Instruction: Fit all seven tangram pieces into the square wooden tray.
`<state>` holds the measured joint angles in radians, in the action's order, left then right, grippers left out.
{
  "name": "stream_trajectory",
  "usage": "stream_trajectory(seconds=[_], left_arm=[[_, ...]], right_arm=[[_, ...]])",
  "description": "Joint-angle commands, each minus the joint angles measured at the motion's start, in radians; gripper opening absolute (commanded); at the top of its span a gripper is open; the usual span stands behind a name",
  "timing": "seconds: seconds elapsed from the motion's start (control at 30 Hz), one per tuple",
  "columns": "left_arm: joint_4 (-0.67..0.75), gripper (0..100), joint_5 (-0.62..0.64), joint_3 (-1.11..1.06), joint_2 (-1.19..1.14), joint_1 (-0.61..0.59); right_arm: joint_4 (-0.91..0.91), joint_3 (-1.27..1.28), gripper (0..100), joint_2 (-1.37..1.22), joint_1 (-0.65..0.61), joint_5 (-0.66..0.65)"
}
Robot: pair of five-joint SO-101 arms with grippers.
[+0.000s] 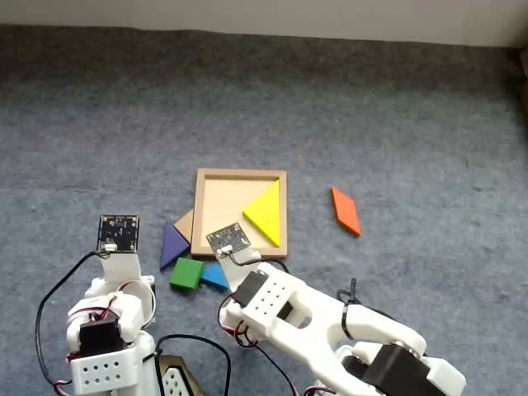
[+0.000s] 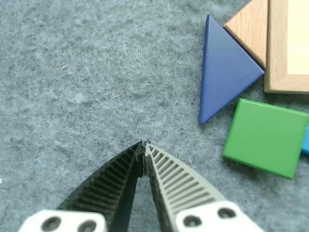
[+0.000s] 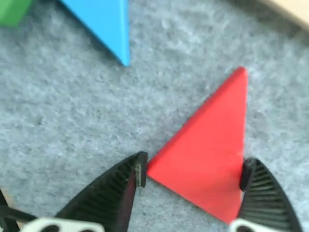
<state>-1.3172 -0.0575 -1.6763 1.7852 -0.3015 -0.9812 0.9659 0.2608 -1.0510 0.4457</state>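
Right tool (image 3: 194,170) stands open, jaws straddling the red triangle (image 3: 212,154), which lies flat on the surface (image 1: 371,107) just beside the tray (image 1: 240,173). Left tool (image 2: 144,147) is closed on nothing, tips together over bare surface near the green square (image 2: 264,137). Only the yellow triangle (image 1: 266,213) sits in the tray. Our worry is that one finger lines up with a corner and the other with a straight edge. We judge that closing may pivot the piece on that corner, or squirt it sideways, instead of pinching it. The piece is thin and flat, so the pads may ride over it or drag in the soft nap. If it is lifted crooked, it may catch the tray rim or shove the yellow triangle askew. The light-blue triangle (image 3: 104,24) lies near enough to get bumped.
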Motion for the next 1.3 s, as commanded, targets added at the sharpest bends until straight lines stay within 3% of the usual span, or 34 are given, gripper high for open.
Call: stream_trajectory(seconds=[0.0, 0.13, 0.3, 0.6, 0.77, 0.9, 1.1, 1.27], left_arm=[[-0.005, 3, -0.002, -0.021, 0.030, -0.013], [-0.005, 3, -0.002, -0.021, 0.030, -0.013], [-0.005, 3, -0.002, -0.021, 0.030, -0.013], [-0.005, 3, -0.002, -0.021, 0.030, -0.013], [-0.005, 3, -0.002, -0.021, 0.030, -0.013], [-0.005, 3, -0.002, -0.021, 0.030, -0.013], [-0.005, 3, -0.002, -0.021, 0.030, -0.013], [-0.005, 3, -0.002, -0.021, 0.030, -0.013]], right_arm=[[0.015, 0.005, 24.1, -0.002, 0.024, -0.014], [0.015, 0.002, 12.2, -0.001, 0.025, -0.017], [0.010, 0.002, 11.9, 0.010, 0.085, -0.124], [-0.255, -0.176, 11.9, 0.084, 0.124, -0.265], [-0.295, -0.243, 11.9, 0.214, 0.128, -0.330], [-0.289, -0.251, 11.9, 0.280, 0.173, -0.454], [-0.107, -0.246, 11.9, 0.286, 0.286, -0.663], [-0.001, -0.249, 11.9, 0.286, 0.297, -0.864]])
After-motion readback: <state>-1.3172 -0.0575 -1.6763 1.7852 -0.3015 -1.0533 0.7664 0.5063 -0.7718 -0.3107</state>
